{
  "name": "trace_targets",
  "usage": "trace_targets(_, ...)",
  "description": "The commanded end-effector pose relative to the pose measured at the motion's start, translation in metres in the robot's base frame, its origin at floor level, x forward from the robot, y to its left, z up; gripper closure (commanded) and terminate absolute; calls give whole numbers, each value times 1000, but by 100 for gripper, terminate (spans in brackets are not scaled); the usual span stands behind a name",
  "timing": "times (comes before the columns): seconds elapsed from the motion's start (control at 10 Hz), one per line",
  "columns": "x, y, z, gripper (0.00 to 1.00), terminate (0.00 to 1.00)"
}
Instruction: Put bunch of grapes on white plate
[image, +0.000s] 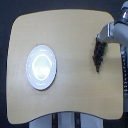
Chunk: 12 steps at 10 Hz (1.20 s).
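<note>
Nearest the bottom edge, only bare wooden table (70, 95) is seen. A bit further up, at roughly 9 o'clock from the table's middle, the white plate (41, 67) is parked with nothing on it, so the drop-off spot is left open. Further back, at about 2 o'clock, the bunch of grapes (98, 54) is found lying long-ways on the table right by the gripper (100, 42). Whether the jaws are actually pinched on it can't be told, too blurry. Plate and grapes are kept well apart.
</note>
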Motion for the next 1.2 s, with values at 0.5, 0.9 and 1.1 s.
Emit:
trace_targets(0.5,28,-1,-116,0,0)
trace_targets(0.9,39,10,-136,0,0)
trace_targets(1.1,49,7,-147,0,0)
